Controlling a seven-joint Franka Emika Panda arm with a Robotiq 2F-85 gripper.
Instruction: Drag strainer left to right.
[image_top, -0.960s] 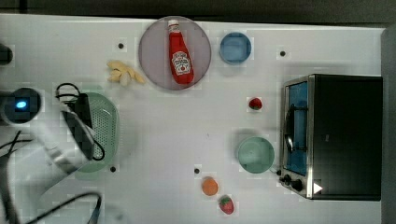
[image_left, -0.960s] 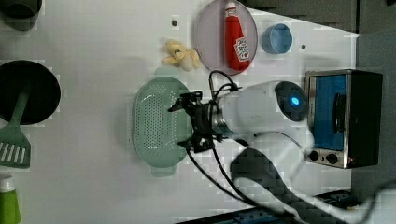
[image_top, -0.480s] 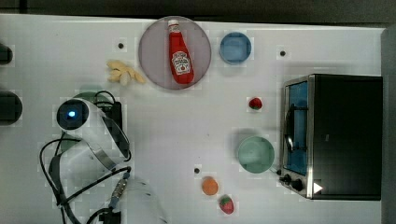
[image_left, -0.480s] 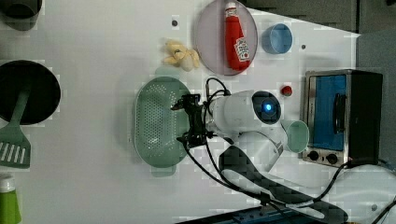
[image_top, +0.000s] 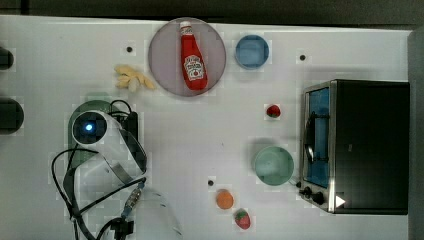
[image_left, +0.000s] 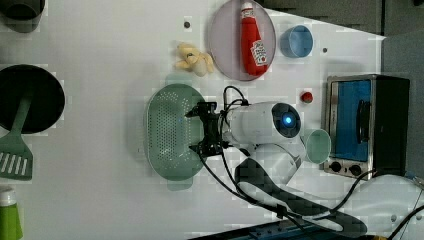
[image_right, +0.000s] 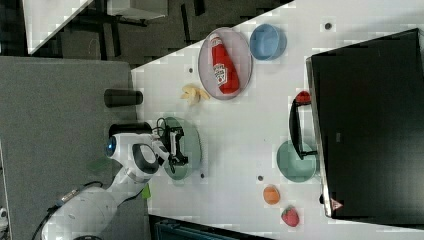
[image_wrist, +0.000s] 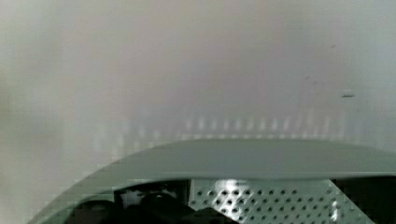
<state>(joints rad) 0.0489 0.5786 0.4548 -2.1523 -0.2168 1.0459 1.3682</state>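
The strainer (image_left: 170, 132) is a pale mint-green oblong colander dotted with holes, lying on the white table (image_left: 100, 50) at the left view's centre-left. My gripper (image_left: 196, 131) is open, its black fingers (image_left: 195, 112) standing over the strainer's rim on the left view's right side. In the right view the gripper (image_right: 176, 145) hovers over the same strainer (image_right: 191, 146). My arm covers most of the strainer (image_top: 82, 107) in the top view. Close up in the wrist view, the strainer's rim (image_wrist: 243, 158) and perforated wall fill the lower part.
A ketchup bottle (image_top: 192, 57) lies on a grey plate (image_top: 165, 70), with a blue bowl (image_top: 252, 51) beside it. A round green bowl (image_top: 273, 165) sits next to the toaster oven (image_top: 360, 145). A black pan (image_left: 30, 97) holds a spatula. Small fruits (image_top: 225, 199) are scattered about.
The arm's upper body has swung rightwards in the top view, over the strainer. The gripper stayed at the strainer's rim with its jaws spread a touch wider. The strainer has moved slightly to the right.
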